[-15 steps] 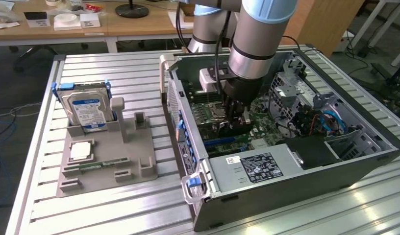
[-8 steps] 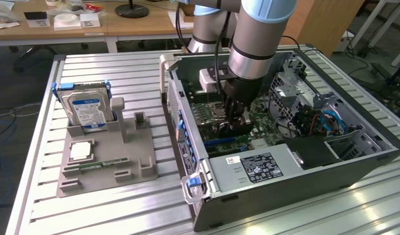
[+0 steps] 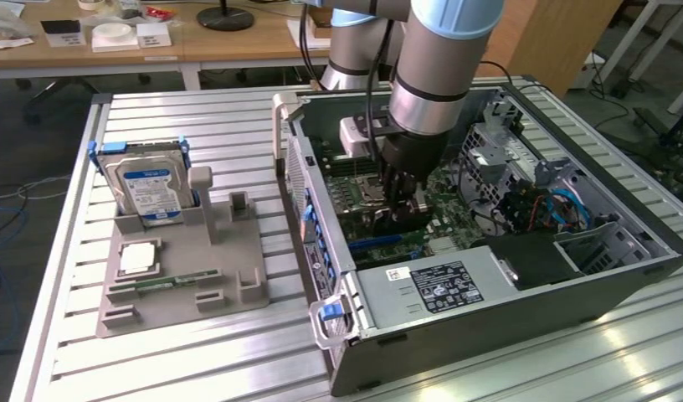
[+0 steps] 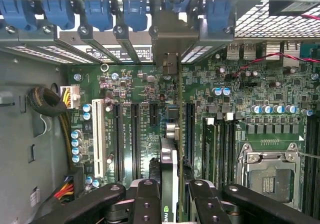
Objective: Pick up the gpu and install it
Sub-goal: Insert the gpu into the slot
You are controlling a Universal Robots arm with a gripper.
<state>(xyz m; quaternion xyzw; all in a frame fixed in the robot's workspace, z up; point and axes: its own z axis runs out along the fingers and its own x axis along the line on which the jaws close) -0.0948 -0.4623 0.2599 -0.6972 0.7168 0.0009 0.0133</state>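
Inside the open PC case (image 3: 609, 276), which lies on its side on the slotted alu. surface (image 3: 207, 126), the arm reaches down over the mobo (image 3: 358, 197) w/ the pincer (image 3: 403, 201) low above the board. Pincer state: closed on the gpu (image 4: 169, 159). Wrist view shows one black finger (image 4: 145, 199) against each flat face of the card, w/ the card clamped between them. Card orientation: on edge, perpendicular to the mobo, running lengthwise toward the case rear wall. At that wall a pale metal bracket (image 4: 170, 49) in line w/ the card meets the row of blue slot clips (image 4: 100, 11). Pos. across the board: between the short black slot (image 4: 153, 115) and a long black slot (image 4: 190, 129). The white slot (image 4: 99, 136) lies farther off on one side, the CPU socket (image 4: 267, 176) on the other. Whether the card's lower edge is seated in a slot: cannot tell, the edge is hidden by the card itself. Ext. view's left of the case: grey fixture tray (image 3: 174, 301) on the surface, well apart from the pincer. It carries an upright blue-framed HDD (image 3: 150, 188), a square chip (image 3: 137, 257) and a narrow green memory stick (image 3: 163, 285) lying flat. PSU (image 3: 431, 289) w/ label sits at the case end nearest the camera.
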